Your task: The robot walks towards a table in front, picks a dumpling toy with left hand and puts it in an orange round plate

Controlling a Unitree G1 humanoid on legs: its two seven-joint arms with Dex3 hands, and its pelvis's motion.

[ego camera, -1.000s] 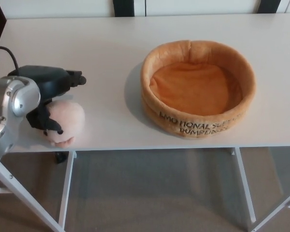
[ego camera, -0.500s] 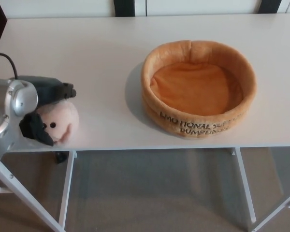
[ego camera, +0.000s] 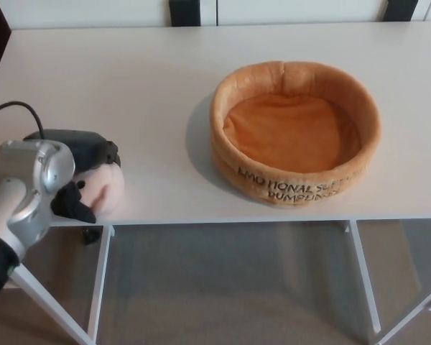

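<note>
Left hand: at lower left of frame, black fingers were wrapped over the dumpling toy, gripping it for the lift.
Dumpling toy: sat at the table front edge, lower left.
Orange round plate: stood empty right of centre, well apart, ready to receive it.
Right hand: not visible.
</note>
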